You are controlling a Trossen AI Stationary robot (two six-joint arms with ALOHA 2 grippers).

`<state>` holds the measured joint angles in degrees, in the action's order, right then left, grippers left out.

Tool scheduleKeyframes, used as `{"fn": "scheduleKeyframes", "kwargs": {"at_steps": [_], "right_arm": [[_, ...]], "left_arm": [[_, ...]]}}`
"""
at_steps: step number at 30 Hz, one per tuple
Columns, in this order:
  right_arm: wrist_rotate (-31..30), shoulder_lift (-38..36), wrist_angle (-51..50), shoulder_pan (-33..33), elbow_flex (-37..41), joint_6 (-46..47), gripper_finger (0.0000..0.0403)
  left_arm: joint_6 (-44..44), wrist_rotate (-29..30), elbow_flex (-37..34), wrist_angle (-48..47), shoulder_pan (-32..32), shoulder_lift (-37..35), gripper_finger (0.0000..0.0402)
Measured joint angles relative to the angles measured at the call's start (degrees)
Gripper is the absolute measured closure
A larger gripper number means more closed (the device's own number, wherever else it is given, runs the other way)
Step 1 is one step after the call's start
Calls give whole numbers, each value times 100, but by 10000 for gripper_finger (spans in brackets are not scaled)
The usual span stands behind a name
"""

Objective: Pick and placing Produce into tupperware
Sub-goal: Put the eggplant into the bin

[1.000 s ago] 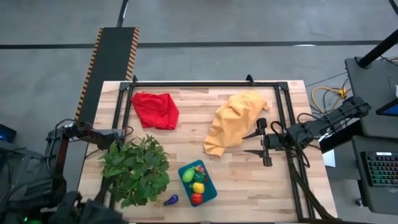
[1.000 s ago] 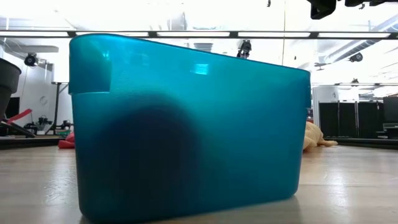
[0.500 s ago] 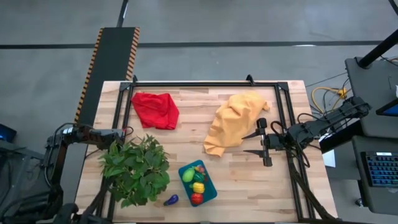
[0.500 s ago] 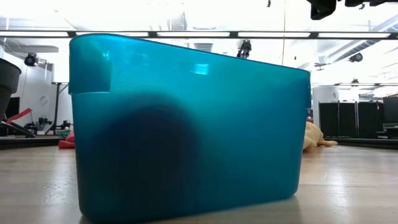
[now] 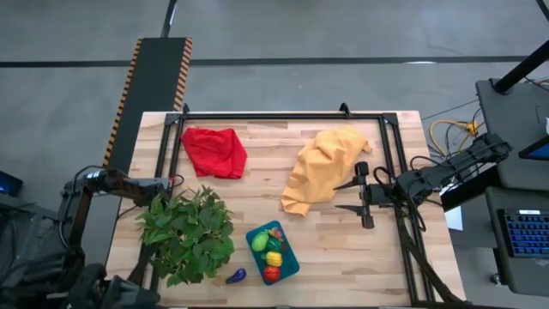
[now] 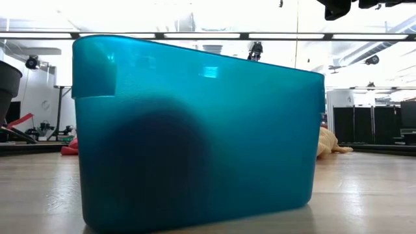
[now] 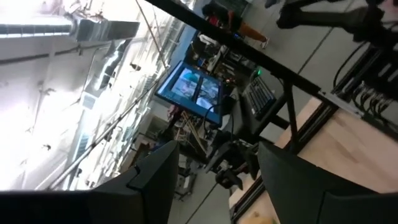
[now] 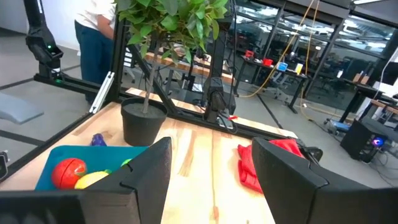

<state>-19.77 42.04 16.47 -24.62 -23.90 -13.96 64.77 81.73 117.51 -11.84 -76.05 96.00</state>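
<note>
The tupperware [image 5: 273,252], a teal-blue container, sits near the front edge of the wooden table [image 5: 326,249], just beside the potted leafy plant [image 5: 186,234]. Inside it lie several produce pieces: a green one [image 5: 259,243], a yellow one [image 5: 274,258] and a red one [image 5: 271,274]. A purple piece [image 5: 235,276] rests on the table just outside its corner. No readable writing or brand shows on the container. The right gripper [image 5: 355,196] hovers well apart from it, beside the yellow-orange cloth [image 5: 322,168], fingers spread and empty. The left gripper [image 5: 163,187] moves at the table's front-left corner, in front of the plant; its fingers [image 7: 152,186] stand apart. A red cloth [image 5: 214,151] lies at the far left.
</note>
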Motion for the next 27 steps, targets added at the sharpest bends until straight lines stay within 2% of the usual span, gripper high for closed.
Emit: {"fn": "scheduleKeyframes", "kwargs": {"at_steps": [8,18,27], "right_arm": [[2,0,4,2,0,42,188],[4,2,2,2,0,153,188],[9,2,2,2,0,193,188]], "left_arm": [[-125,-26,-11,-662,491,-872,196],[-150,-1050,-76,-854,838,-2283,196],[-139,-2127,-604,-862,1914,-3282,196]]}}
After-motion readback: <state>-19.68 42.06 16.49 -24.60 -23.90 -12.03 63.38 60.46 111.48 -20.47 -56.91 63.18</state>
